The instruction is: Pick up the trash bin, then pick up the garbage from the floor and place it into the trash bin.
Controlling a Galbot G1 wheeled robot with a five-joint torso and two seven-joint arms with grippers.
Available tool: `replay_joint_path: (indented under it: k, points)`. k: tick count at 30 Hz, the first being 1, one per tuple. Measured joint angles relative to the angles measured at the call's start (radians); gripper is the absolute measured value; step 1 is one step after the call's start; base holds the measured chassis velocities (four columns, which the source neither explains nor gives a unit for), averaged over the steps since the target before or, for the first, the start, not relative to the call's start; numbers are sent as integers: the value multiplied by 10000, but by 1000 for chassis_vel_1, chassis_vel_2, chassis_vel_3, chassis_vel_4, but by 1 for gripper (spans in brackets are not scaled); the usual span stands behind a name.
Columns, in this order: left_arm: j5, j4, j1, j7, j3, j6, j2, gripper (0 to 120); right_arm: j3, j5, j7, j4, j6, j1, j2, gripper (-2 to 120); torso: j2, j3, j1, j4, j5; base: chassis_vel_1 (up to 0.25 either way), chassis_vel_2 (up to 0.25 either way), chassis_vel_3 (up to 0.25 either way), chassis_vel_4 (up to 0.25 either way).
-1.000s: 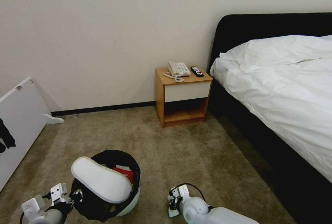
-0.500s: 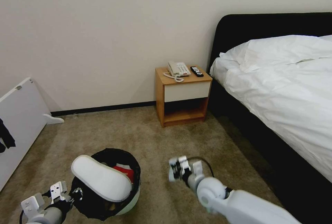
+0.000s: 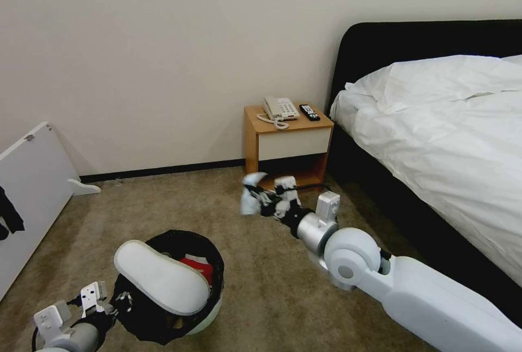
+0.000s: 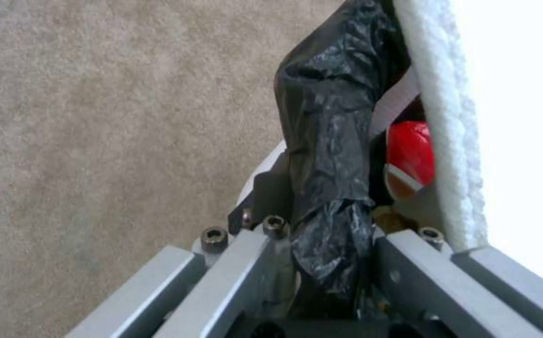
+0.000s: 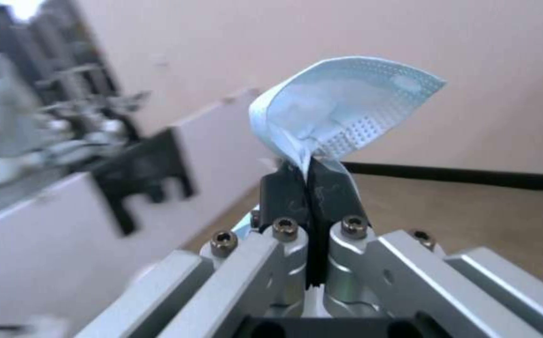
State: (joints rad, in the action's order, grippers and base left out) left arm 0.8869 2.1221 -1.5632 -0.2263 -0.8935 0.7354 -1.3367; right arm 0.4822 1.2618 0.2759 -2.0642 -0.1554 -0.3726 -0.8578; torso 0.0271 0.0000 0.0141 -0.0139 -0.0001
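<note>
The trash bin (image 3: 209,308), white with a black bag over its rim, hangs low at the left. My left gripper (image 3: 120,304) is shut on the bin's bagged rim (image 4: 327,155). A white slipper (image 3: 160,277) lies across the bin's mouth, with a red packet (image 3: 196,269) beside it inside. A red item (image 4: 410,152) shows past the bag in the left wrist view. My right gripper (image 3: 260,199) is raised over the floor (image 3: 163,205), in front of the nightstand, shut on a pale-blue mask (image 5: 340,115). The mask (image 3: 250,199) sticks out from the closed fingers (image 5: 284,190).
A wooden nightstand (image 3: 288,148) with a phone (image 3: 280,108) and a remote (image 3: 310,112) stands against the wall. A black-framed bed (image 3: 435,140) with white bedding runs along the right. A white panel (image 3: 32,189) leans at the left.
My right arm has risen and reached forward from low near the carpet to in front of the nightstand, with the mask in its gripper. The bin and left gripper have stayed in place.
</note>
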Motion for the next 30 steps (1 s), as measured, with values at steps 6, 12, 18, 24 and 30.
replay_joint_path:
  k: [6, 12, 18, 24, 30]
  points:
    - [-20, 89, -7, -5, 31, 0, -41, 1, 1019, 763, 400, -457, -377, 1258, -278, 0, 0, 0, 1, 1, -1, 0, 0, 0, 0]
    - [-32, 123, 0, -8, 60, 0, -40, 1, 1873, 1328, 1095, -649, -1283, 1903, -570, 0, 0, 0, 0, 1, 0, 0, 0, 0, 0]
    - [-33, 158, 21, -9, 69, 0, -19, 1, 2621, 2052, 2237, -709, -2749, 2393, -1084, 0, 0, 0, 0, 0, 0, 0, 0, 0, 0]
    - [-6, 185, 24, -6, 26, 0, -7, 1, 2942, 2513, 2756, -620, -3474, 2610, -1386, 0, -1, 0, 0, -1, 0, 0, 0, 0, 0]
    - [34, 229, 24, 26, -15, 0, -48, 1, 3406, 3057, 3424, -194, -4005, 2752, -2062, 0, 0, 0, 0, 0, 0, 0, 0, 0, 0]
